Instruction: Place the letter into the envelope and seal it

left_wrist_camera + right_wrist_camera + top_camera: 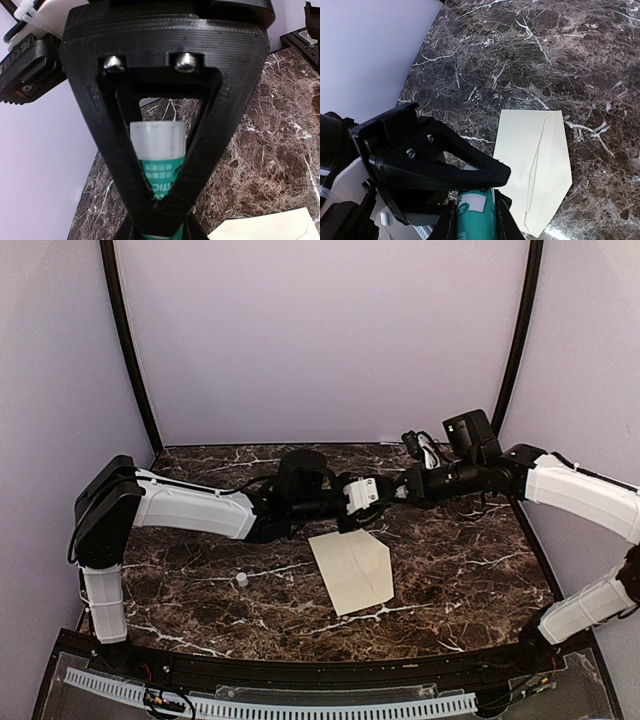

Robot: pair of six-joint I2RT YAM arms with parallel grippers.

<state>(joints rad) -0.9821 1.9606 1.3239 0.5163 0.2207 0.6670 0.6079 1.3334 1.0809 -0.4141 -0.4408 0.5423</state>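
Note:
The pale cream envelope (352,570) lies flat at mid-table with its pointed flap open; it also shows in the right wrist view (525,150) and the left wrist view (270,227). The tan letter shows in no view. Both grippers meet in the air just behind the envelope. My left gripper (350,502) is shut on a green-labelled glue stick (157,150). My right gripper (475,222) is shut on the same glue stick (476,212) from the other end. Each wrist view is partly blocked by the other gripper's black triangular finger.
A small white cap (241,579) stands on the dark marble table (460,580) to the left of the envelope. Lilac walls and black poles close in the back and sides.

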